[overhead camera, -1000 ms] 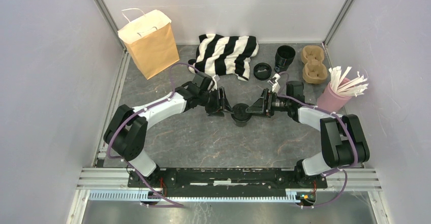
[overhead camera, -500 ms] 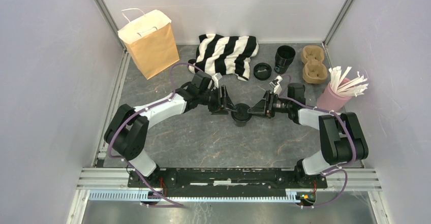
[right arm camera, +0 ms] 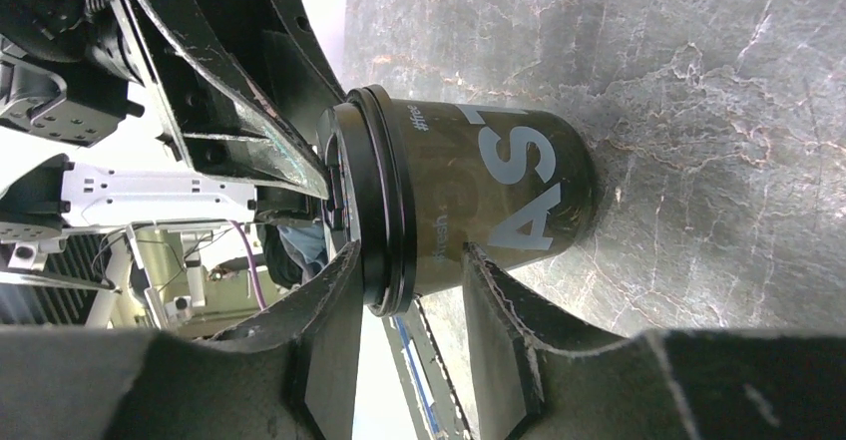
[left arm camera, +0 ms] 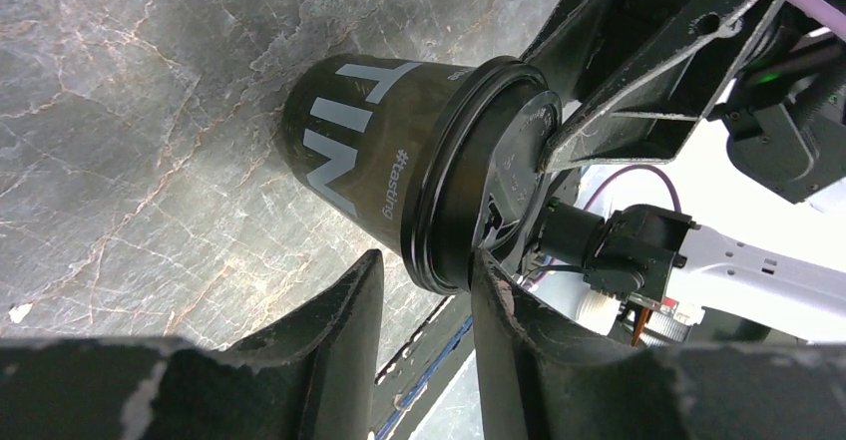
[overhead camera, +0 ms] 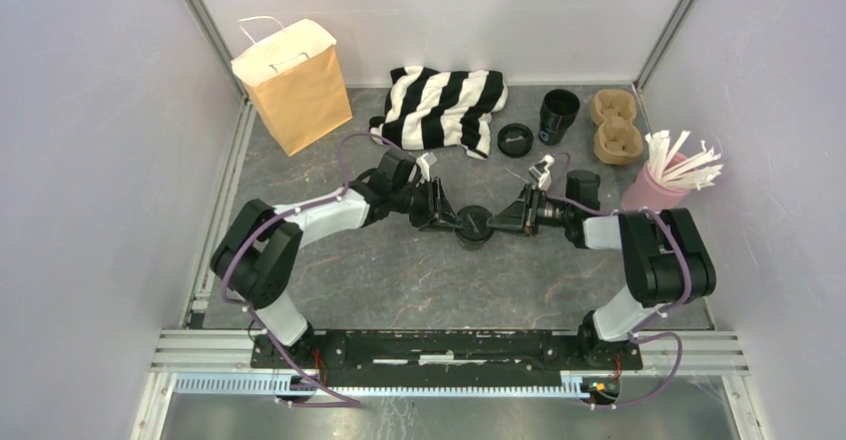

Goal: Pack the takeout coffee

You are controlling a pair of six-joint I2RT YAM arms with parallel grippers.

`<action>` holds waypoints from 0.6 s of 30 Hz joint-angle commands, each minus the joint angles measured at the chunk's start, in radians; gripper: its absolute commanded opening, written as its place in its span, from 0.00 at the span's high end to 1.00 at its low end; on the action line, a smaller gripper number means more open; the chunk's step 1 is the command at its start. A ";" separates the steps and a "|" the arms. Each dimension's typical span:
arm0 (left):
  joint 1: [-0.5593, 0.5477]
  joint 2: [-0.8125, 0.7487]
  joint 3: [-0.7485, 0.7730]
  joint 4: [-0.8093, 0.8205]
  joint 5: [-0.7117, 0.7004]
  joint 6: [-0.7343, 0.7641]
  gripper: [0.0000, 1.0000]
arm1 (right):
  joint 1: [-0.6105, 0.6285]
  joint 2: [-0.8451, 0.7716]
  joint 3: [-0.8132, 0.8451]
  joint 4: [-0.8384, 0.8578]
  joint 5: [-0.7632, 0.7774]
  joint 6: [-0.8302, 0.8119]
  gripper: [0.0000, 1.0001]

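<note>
- While both arms fold inward from the bottom corners of the top view, their tips meet at the takeout coffee [overhead camera: 471,226]. It stands upright with its lid on, on the dark stone-patterned table [overhead camera: 399,280], just below the middle of the frame.
- Left arm: it rises from the lower left and its elbow juts toward the left edge. The white forearm runs up and right to a bent wrist. The left gripper [overhead camera: 455,220] points right, slanting down, at the cup's lid.
- Right arm: mirrored, with the elbow block bulging toward the right edge and a short forearm running left. The right gripper [overhead camera: 490,222] points left at the same lid.
- Left wrist view: two dark fingers [left arm camera: 334,330] rise from the bottom edge and straddle the lid's rim. They are set narrow, one on the wall side and one on the lid-top side. Whether they pinch it I cannot tell.
- Right wrist view: the fingers [right arm camera: 504,330] likewise stand narrow about the rim, one tip close against the printed wall. A firm grip cannot be told.
- Each wrist view shows the other gripper's finger lying over the lid's top.
- Upper left: a brown paper bag [overhead camera: 294,83] stands upright, well apart from the cup.
- Upper middle: a striped cloth [overhead camera: 449,106], with a loose lid [overhead camera: 516,139] and a lidless black cup [overhead camera: 560,113] to its right.
</note>
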 commanded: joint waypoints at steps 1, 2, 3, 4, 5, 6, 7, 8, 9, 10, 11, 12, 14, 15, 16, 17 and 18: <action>0.001 0.018 -0.080 -0.064 -0.082 0.023 0.57 | 0.003 0.090 -0.099 -0.023 0.108 -0.097 0.58; 0.001 0.014 -0.085 -0.066 -0.085 0.026 0.57 | 0.002 0.098 -0.109 -0.032 0.122 -0.105 0.58; 0.001 0.011 -0.086 -0.066 -0.088 0.028 0.57 | 0.003 0.104 -0.119 -0.037 0.131 -0.110 0.58; 0.001 0.009 -0.088 -0.068 -0.090 0.030 0.58 | 0.003 0.108 -0.126 -0.033 0.138 -0.111 0.58; 0.001 0.007 -0.085 -0.069 -0.089 0.030 0.58 | 0.004 0.111 -0.134 -0.030 0.142 -0.113 0.58; 0.001 0.004 -0.081 -0.068 -0.088 0.030 0.58 | 0.003 0.114 -0.134 -0.038 0.150 -0.120 0.58; 0.001 0.003 -0.074 -0.069 -0.088 0.029 0.58 | 0.004 0.117 -0.128 -0.054 0.158 -0.133 0.58; 0.001 0.003 -0.064 -0.075 -0.089 0.030 0.58 | 0.004 0.122 -0.124 -0.065 0.160 -0.138 0.59; 0.001 0.003 -0.052 -0.077 -0.087 0.030 0.57 | 0.004 0.125 -0.113 -0.073 0.160 -0.143 0.59; 0.001 0.004 -0.038 -0.079 -0.084 0.030 0.57 | 0.005 0.124 -0.100 -0.095 0.159 -0.153 0.59; 0.001 0.006 -0.023 -0.081 -0.078 0.029 0.56 | 0.004 0.113 -0.080 -0.115 0.155 -0.160 0.58; 0.001 0.007 -0.006 -0.082 -0.069 0.028 0.55 | 0.004 0.096 -0.063 -0.141 0.151 -0.167 0.58; 0.001 0.013 0.031 -0.096 -0.056 0.029 0.51 | 0.008 0.043 -0.011 -0.198 0.148 -0.183 0.55; 0.001 0.014 0.049 -0.105 -0.053 0.032 0.48 | 0.011 0.016 0.012 -0.238 0.150 -0.199 0.54; 0.001 0.014 0.063 -0.114 -0.055 0.036 0.46 | 0.017 -0.007 0.042 -0.273 0.152 -0.213 0.51; 0.001 0.014 0.077 -0.122 -0.054 0.040 0.43 | 0.022 -0.023 0.065 -0.314 0.155 -0.227 0.49; 0.001 0.014 0.092 -0.128 -0.055 0.043 0.41 | 0.027 -0.041 0.088 -0.335 0.158 -0.235 0.45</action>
